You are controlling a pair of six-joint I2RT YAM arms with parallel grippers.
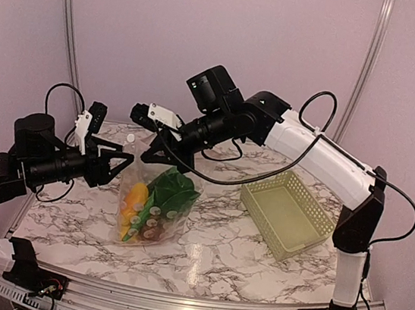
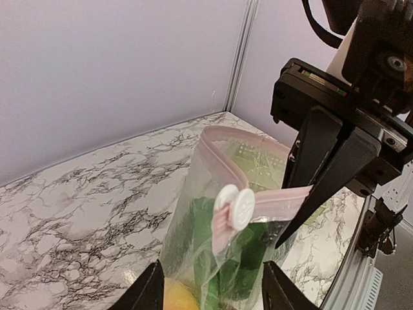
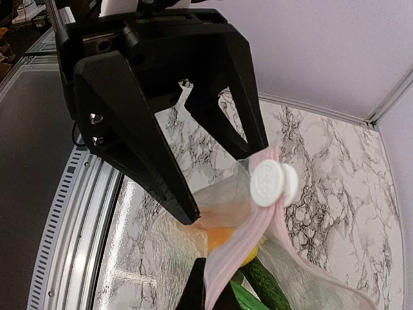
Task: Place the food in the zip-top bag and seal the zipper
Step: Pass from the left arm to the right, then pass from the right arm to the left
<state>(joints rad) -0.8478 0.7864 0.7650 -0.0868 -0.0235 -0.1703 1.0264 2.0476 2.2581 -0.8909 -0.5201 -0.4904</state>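
The clear zip-top bag (image 1: 151,207) stands on the marble table with the food inside: green leafy vegetable (image 1: 173,187), yellow-orange pieces (image 1: 135,197) and a brown lump (image 1: 153,230). My right gripper (image 1: 163,151) is shut on the pink zipper strip (image 3: 258,226) and holds the bag's top up; its own fingers (image 3: 205,292) pinch the strip. The white slider tab (image 2: 235,205) sits on the strip near that grip. My left gripper (image 1: 120,168) is open, with one finger on each side of the bag's left edge (image 2: 193,258), level with and just below the slider. The strip beyond the slider gapes open (image 2: 232,139).
A pale green lattice basket (image 1: 286,211) stands on the table to the right of the bag. The table's metal front rail (image 1: 172,307) runs along the near edge. The back walls meet at a corner post (image 2: 240,58).
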